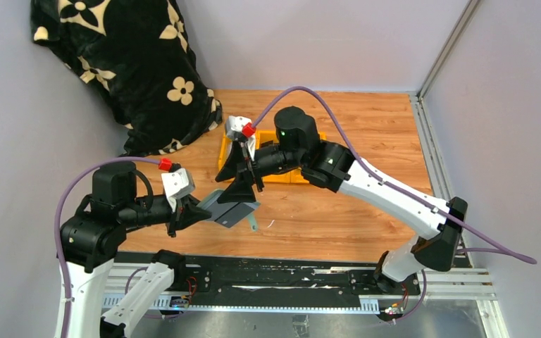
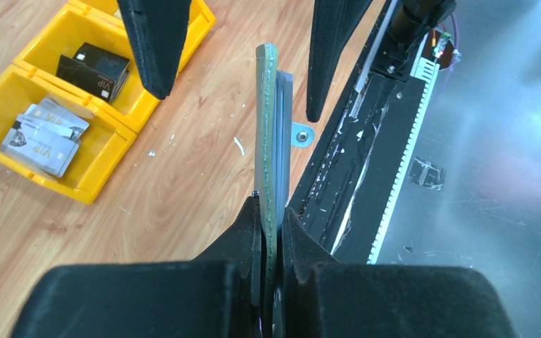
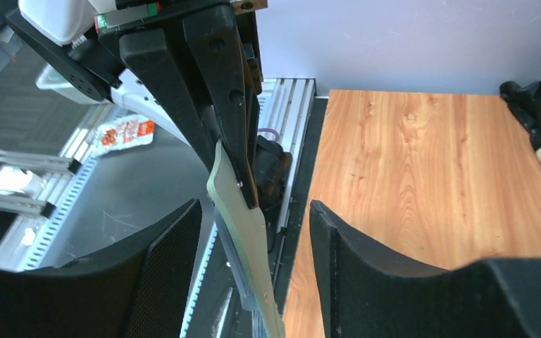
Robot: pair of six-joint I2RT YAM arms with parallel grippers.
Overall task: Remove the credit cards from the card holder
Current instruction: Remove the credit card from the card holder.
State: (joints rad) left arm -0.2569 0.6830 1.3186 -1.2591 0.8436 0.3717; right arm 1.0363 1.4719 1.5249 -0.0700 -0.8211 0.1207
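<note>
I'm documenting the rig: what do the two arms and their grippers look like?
The left arm and right arm have white links with black joint housings. A purple cable loops along each. The left gripper and right gripper have black tapered fingers, a white wrist block and a red cap.

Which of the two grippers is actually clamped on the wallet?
The left gripper: it pinches the grey-green leather-like card holder, while the right gripper stands open, straddling it.
</note>
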